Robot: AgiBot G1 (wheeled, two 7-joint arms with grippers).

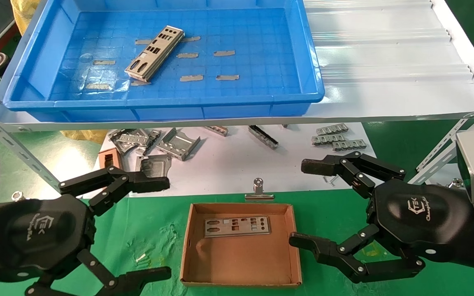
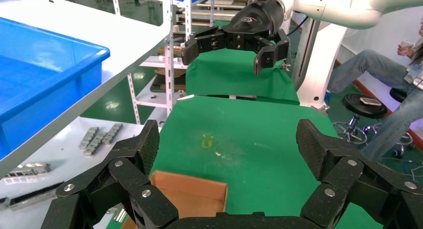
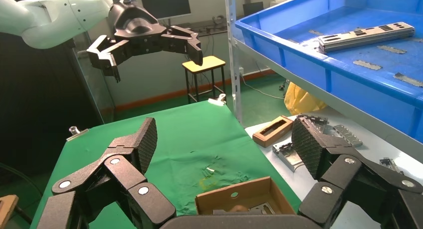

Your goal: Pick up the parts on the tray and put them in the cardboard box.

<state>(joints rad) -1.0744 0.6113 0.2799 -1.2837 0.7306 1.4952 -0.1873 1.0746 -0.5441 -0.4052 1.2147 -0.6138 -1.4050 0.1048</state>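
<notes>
Parts: a stack of plates lies slantwise in the tray; another plate lies flat inside the cardboard box.
Box: on the green counter.
Left tool: spread wide, empty, beside the box.
Right tool: spread wide, empty, opposite side.

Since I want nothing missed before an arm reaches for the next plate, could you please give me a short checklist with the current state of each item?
1. Plates left to pick in the blue tray: ok, they lie flat and in the open.
2. Left gripper open and empty: ok.
3. Right gripper open and empty: ok.
4. Cardboard box has room: ok, one plate lies at its far side.
5. Whether the tray piece is one plate or a stack: a stack.
</notes>
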